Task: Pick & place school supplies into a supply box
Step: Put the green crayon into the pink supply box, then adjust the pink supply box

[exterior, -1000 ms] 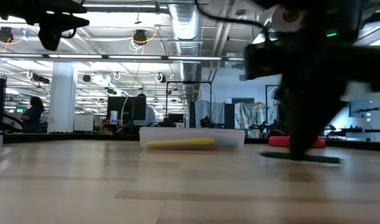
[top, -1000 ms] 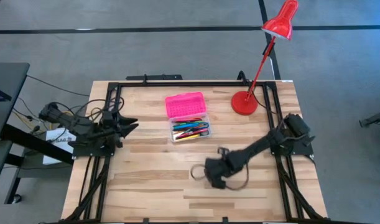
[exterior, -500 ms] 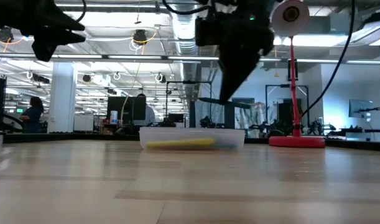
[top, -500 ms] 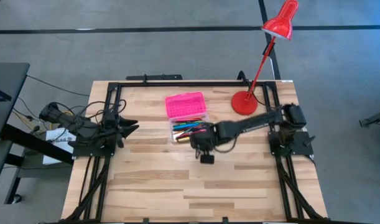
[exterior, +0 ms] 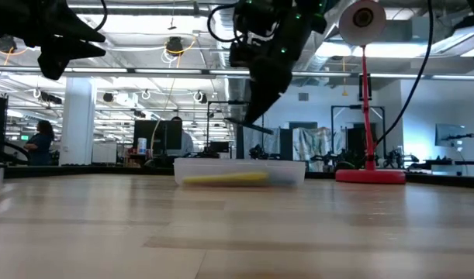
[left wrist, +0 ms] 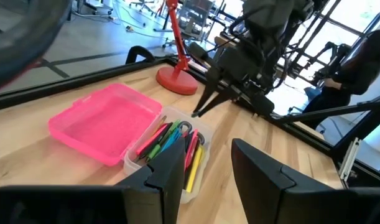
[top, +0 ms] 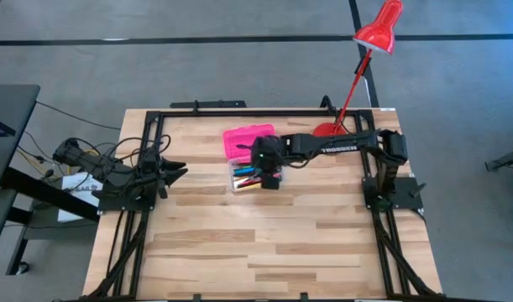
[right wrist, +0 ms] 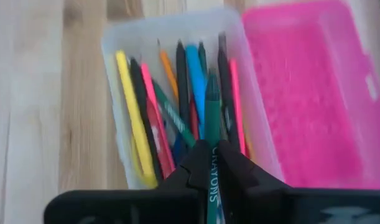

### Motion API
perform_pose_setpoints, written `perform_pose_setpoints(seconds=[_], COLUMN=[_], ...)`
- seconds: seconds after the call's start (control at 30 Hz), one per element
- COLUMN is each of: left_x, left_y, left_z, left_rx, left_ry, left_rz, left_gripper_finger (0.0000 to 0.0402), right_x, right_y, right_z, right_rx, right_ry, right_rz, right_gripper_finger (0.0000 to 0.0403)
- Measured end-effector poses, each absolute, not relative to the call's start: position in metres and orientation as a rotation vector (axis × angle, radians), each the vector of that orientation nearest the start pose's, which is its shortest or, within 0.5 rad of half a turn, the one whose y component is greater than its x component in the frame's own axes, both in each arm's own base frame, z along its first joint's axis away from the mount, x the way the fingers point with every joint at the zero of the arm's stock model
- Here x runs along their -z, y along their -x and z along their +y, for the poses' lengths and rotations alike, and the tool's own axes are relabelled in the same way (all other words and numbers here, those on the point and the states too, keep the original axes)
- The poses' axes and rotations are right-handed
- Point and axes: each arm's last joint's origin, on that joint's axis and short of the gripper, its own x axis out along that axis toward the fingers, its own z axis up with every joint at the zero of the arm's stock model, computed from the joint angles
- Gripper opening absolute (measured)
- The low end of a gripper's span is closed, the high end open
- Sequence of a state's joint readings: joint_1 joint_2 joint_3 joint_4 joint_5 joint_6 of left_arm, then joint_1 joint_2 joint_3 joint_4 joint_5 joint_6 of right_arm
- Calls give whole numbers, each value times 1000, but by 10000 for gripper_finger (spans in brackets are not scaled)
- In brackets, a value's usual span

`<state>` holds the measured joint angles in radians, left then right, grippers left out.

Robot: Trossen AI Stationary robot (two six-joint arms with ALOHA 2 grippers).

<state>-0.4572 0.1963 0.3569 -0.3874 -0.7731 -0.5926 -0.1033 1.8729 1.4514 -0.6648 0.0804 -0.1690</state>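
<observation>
Green and slim, the marker (right wrist: 212, 134) pinched between the pressed-together jaws of the right gripper (right wrist: 211, 154) hangs directly over the clear base of the supply box (top: 256, 178), its free end pointing sideways well above the pens and pencils (right wrist: 171, 109) already lying there side by side: yellow, black, pink, orange and blue ones can be told apart. Such a marker looks light, stiff and smooth-barrelled, so it would likely slip or swing if held at one end; a hold across the middle of the barrel, as here, should keep it steady, and it ought to survive a short drop into the tray. The box sits toward the far middle of the worktop (top: 239, 243), its bright pink lid (top: 248, 138) folded open flat on the far side of the base. From table height the gripper shows above the box, apart from it, with the marker nearly level above the tray. Just right of the box stands the red desk lamp (top: 378, 27), its round foot on the far right part of the worktop, close beside the stretched right arm. The left gripper (top: 174, 170) waits at the left edge, well apart from the box, its jaws spread and empty.
</observation>
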Motion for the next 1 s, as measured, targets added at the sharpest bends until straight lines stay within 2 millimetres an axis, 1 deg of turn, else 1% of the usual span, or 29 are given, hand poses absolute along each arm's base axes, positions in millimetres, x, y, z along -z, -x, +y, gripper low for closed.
perform_pose_setpoints(seconds=[0.17, 0.23, 0.33, 0.37, 0.5, 0.7, 0.83, 1.0], left_x=[-234, -234, -234, -234, -233, -232, -232, -232], left_y=[-80, -80, -80, -80, -80, -80, -79, -79], left_z=[-16, -16, -16, -16, -16, -16, -15, -15], left_rx=[-381, -397, -408, -407, -400, -409, -412, -411], left_ry=[452, 450, 455, 459, 477, 482, 482, 486], left_rz=[78, 72, 66, 66, 73, 73, 72, 72], left_gripper_finger=[125, 125, 125, 125, 125, 125, 125, 125], right_x=[-229, -220, -199, -196, -185, -185, -185, -185], right_y=[-397, -404, -405, -408, -408, -408, -409, -409], right_z=[-45, -45, -41, -40, -33, -30, -27, -24], right_rx=[51, 21, -27, -30, 8, -7, -36, -17], right_ry=[188, 203, 198, 202, 222, 267, 258, 232], right_rz=[1007, 1003, 1078, 1077, 1137, 1140, 1133, 1133], right_gripper_finger=[3, 2, 4, 6, 19, 42, 54, 68])
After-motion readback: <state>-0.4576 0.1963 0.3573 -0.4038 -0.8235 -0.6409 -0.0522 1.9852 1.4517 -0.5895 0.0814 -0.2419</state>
